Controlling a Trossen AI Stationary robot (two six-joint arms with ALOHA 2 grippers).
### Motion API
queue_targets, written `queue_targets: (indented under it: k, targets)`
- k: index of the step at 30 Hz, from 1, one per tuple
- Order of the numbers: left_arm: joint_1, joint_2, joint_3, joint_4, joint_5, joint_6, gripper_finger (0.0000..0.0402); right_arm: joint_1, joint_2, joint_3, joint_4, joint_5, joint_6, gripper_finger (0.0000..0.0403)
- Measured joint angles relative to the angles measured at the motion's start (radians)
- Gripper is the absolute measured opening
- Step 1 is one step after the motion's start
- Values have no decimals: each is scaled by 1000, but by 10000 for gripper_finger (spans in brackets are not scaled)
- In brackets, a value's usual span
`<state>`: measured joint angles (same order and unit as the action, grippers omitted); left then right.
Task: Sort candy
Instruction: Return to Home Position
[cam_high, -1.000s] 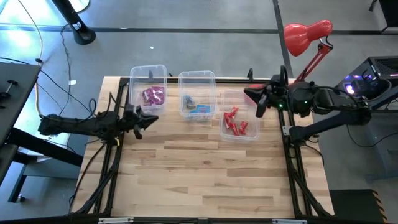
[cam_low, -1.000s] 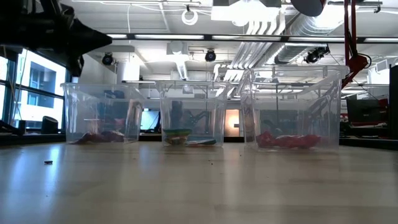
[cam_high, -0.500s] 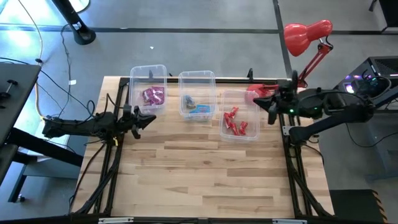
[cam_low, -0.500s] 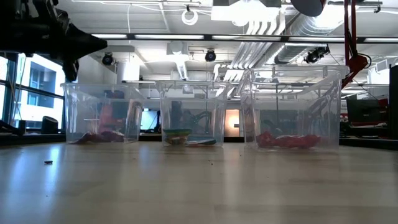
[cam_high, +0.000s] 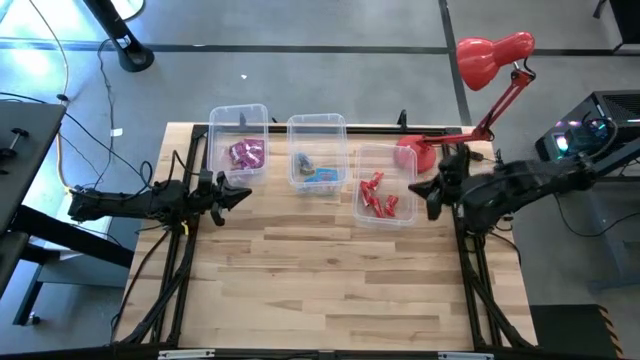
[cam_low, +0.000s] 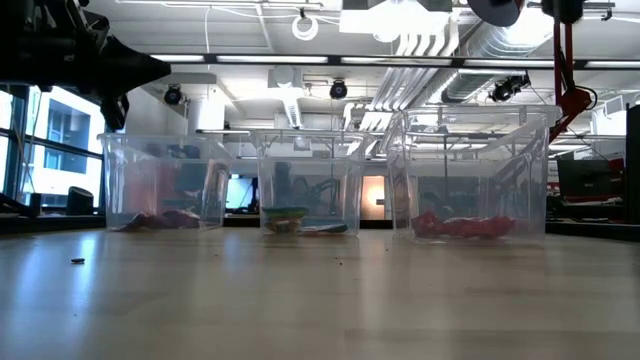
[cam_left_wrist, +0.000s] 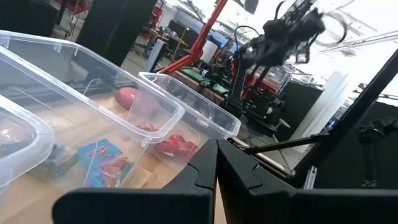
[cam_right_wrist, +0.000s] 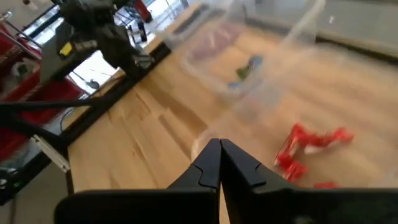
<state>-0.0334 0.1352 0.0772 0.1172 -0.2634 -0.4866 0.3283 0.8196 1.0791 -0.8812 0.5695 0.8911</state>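
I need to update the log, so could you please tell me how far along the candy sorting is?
It looks essentially finished. Done: the purple candy sits in the left bin, the blue candy in the middle bin, the red candy in the right bin. In hand: nothing; the left gripper and right gripper are shut and empty. Left: no loose candy shows on the table.

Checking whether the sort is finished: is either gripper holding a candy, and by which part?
Nothing is held. The left gripper and right gripper are both shut and empty; the candy lies in the bins.
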Motion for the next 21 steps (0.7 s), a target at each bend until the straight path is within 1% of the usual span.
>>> queue_targets:
  k: [2, 4, 7, 9, 12, 16, 19, 21]
  targets:
    - [0, 0, 0, 0, 0, 0, 0, 20, -43, -113, 83, -2, 41, 0]
    - [0, 0, 0, 0, 0, 0, 0, 31, -94, -240, 238, -2, 36, 0]
    - [0, 0, 0, 0, 0, 0, 0, 25, -169, -428, 549, -1, -81, 0]
    - [0, 0, 0, 0, 0, 0, 0, -1, -205, -542, 740, -3, -178, 0]
    - [0, 0, 0, 0, -1, 0, 0, -58, -254, -697, 956, -41, -287, 0]
    - [0, 0, 0, 0, -1, 0, 0, -133, -320, -843, 1094, -136, -331, 0]
    - [0, 0, 0, 0, -1, 0, 0, -162, -365, -905, 1155, -238, -354, 0]
    - [0, 0, 0, -1, -1, 0, 0, -169, -386, -936, 1186, -284, -398, 0]
